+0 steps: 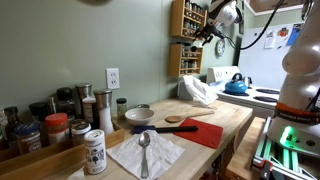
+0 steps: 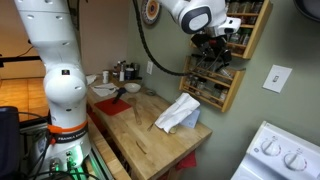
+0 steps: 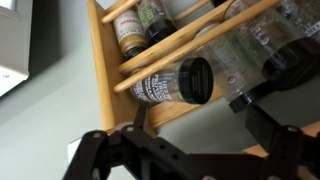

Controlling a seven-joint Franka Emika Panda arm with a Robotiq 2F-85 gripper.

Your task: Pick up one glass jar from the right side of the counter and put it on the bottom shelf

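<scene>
The honey-brown wooden rack (image 1: 188, 35) hangs on the green wall above the counter (image 1: 232, 120); it also shows in an exterior view (image 2: 232, 70). Its bottom shelf (image 2: 208, 92) holds small jars. My gripper (image 1: 206, 32) (image 2: 214, 44) hovers close in front of the lower rack's top tier. In the wrist view my gripper (image 3: 190, 140) is open and empty, with its fingers spread below a black-lidded spice jar (image 3: 172, 82) that lies behind a rail. Several glass jars (image 1: 50, 125) stand grouped at one end of the counter (image 2: 140, 130).
A white cloth (image 1: 198, 90) (image 2: 178, 113), a red mat (image 1: 200, 130), a bowl (image 1: 139, 115) and a wooden spoon (image 1: 185, 119) lie on the counter. A metal spoon rests on a napkin (image 1: 145, 152). A blue kettle (image 1: 236, 85) sits on the white stove.
</scene>
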